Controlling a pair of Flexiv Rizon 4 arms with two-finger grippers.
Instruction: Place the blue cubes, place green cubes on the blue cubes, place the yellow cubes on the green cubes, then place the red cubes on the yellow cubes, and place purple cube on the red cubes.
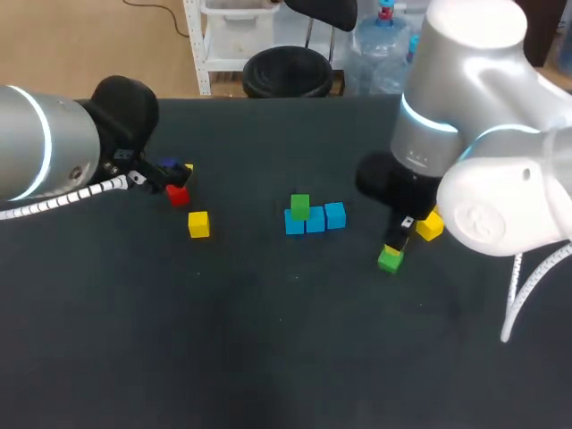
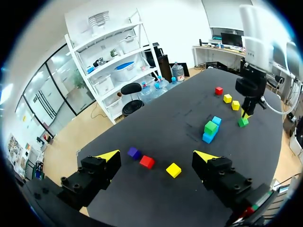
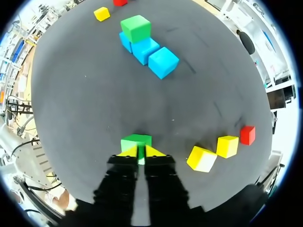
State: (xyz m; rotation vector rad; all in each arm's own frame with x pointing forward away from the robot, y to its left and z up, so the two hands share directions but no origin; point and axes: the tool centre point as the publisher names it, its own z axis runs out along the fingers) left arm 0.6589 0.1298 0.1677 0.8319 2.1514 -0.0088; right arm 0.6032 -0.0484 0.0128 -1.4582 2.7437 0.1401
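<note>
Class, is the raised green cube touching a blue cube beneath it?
Touching. The right wrist view shows the green cube resting directly on the end blue cube, no gap.

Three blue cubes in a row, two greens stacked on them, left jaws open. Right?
No: only one green cube sits on the blue cubes, at one end. The other green cube is apart, at the right gripper; the head view shows it. Rest holds: three in a row, left gripper jaws open.
</note>
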